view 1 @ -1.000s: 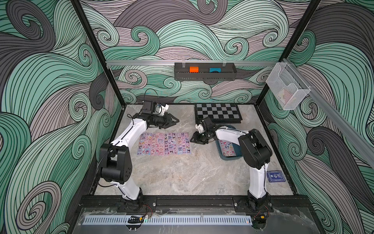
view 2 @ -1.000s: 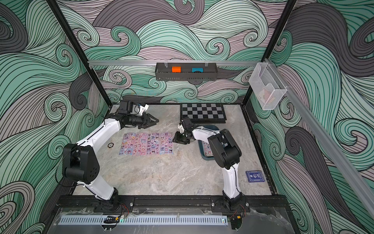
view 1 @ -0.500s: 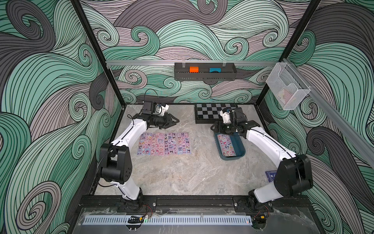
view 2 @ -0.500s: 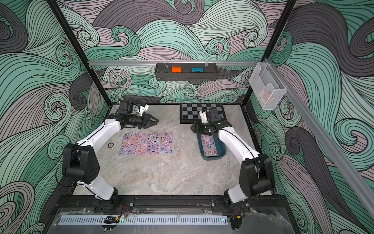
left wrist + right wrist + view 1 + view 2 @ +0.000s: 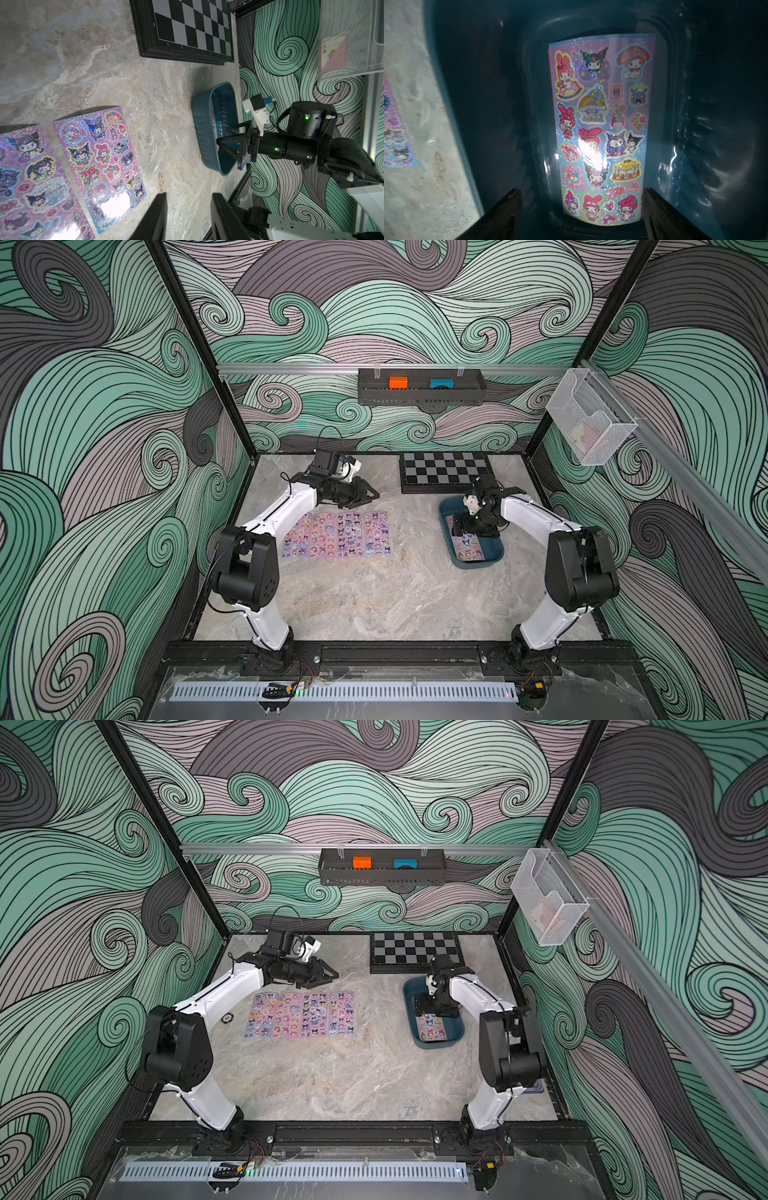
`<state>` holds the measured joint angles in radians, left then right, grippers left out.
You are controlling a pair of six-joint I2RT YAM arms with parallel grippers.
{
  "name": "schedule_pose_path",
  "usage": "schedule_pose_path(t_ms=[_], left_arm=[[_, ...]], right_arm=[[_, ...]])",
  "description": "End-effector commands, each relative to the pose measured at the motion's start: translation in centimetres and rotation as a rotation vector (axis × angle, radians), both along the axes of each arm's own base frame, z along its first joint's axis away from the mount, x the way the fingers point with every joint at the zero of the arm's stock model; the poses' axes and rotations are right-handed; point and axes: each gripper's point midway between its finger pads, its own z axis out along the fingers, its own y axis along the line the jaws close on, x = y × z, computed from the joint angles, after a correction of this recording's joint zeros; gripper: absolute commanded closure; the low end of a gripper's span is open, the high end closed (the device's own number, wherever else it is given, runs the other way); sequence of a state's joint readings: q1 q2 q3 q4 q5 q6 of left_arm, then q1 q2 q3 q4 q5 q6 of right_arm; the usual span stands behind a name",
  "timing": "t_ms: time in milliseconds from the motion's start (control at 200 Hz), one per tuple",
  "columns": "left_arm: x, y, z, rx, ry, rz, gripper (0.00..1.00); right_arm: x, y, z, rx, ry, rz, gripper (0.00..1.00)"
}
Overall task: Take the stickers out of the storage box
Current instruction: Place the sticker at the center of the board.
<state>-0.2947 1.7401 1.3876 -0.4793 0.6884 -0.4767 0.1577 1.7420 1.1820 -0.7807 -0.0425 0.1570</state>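
The right gripper (image 5: 580,194) is lowered into the storage box (image 5: 204,133), with its jaws spread wide to either side of the far end of a sticker sheet (image 5: 600,116). Nothing is pinched. The sheet lies flat on the box floor, so the steep reach and wide spread are judged to be preparation for a grip at that end.

The left gripper (image 5: 371,498) hangs above the table at the far left, its jaws partly apart and empty. It is judged to be parked clear of the work. Just near of it, a row of stickers (image 5: 338,535) is laid side by side, flat, left of centre and well apart from the box. This looks like the place chosen for what is taken out.

Layered edges at the sheet's far end are shown only in the right wrist view, so more than one sheet is thought to be in the box. In both top views much of that sheet is covered by the arm. A small dark blue pack (image 5: 242,164) beyond the box is shown in the left wrist view. A small round dark object (image 5: 226,1017) just left of the row is seen in a top view and in neither wrist view.
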Motion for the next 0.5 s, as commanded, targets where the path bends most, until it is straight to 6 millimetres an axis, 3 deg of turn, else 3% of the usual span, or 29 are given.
schedule_pose_path(t_ms=[0, 210, 495], left_arm=[[0.5, 0.3, -0.6, 0.144, -0.038, 0.013, 0.61], [0.8, 1.8, -2.3, 0.433, -0.072, 0.065, 0.61], [1.0, 2.5, -2.2, 0.481, -0.104, 0.091, 0.60]], right_arm=[[0.2, -0.5, 0.2, -0.033, 0.010, 0.012, 0.03], [0.4, -0.1, -0.7, -0.032, 0.036, 0.009, 0.01], [0.3, 0.1, -3.1, -0.058, 0.094, 0.008, 0.01]])
